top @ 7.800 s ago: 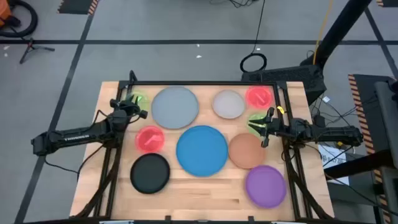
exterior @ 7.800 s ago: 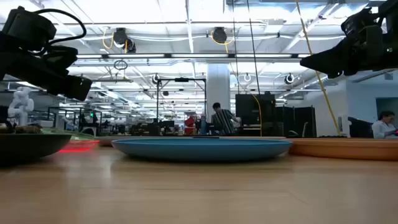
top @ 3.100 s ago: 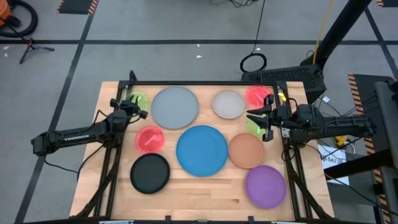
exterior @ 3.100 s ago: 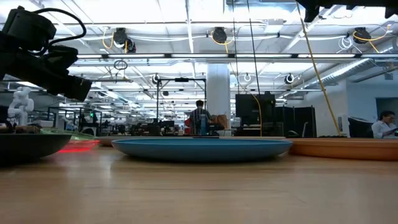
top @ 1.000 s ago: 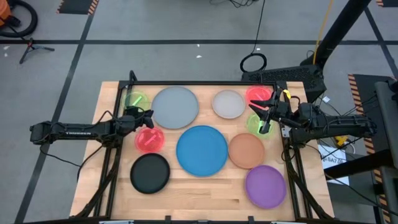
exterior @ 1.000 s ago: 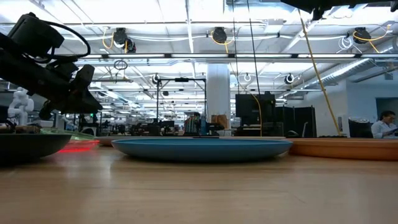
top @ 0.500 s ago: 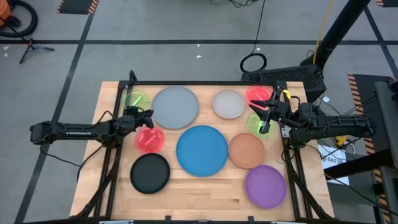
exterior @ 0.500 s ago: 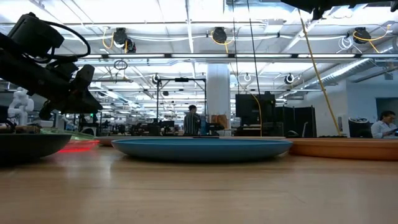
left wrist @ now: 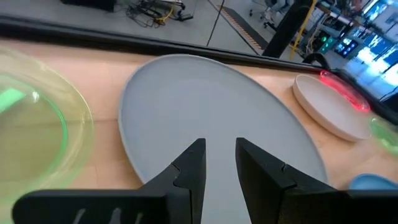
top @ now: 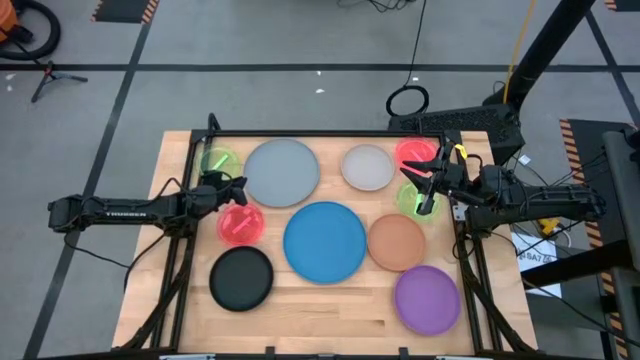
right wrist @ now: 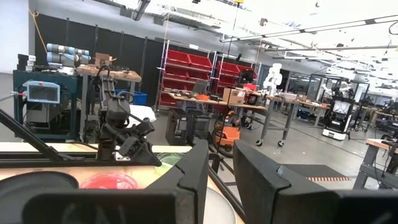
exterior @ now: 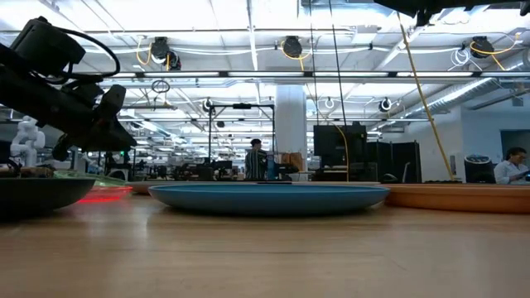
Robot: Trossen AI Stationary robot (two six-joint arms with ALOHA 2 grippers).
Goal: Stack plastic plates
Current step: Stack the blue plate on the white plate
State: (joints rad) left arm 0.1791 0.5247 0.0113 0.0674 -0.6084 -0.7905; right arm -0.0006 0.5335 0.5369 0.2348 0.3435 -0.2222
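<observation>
Ten round plastic plates lie flat and apart on the wooden table. Along the far side are a small green plate, the large grey plate, a beige plate and a small pink plate. Nearer lie another pink plate, the large blue plate, a tan plate, a second green plate, a black plate and a purple plate. My left gripper hovers open over the grey plate's left rim. My right gripper hangs open, raised above the right-hand green plate.
A dark frame rail runs along the table's far edge, and rails slant down both sides. Bare wood shows along the near edge between the black and purple plates. People stand in the room far behind the table.
</observation>
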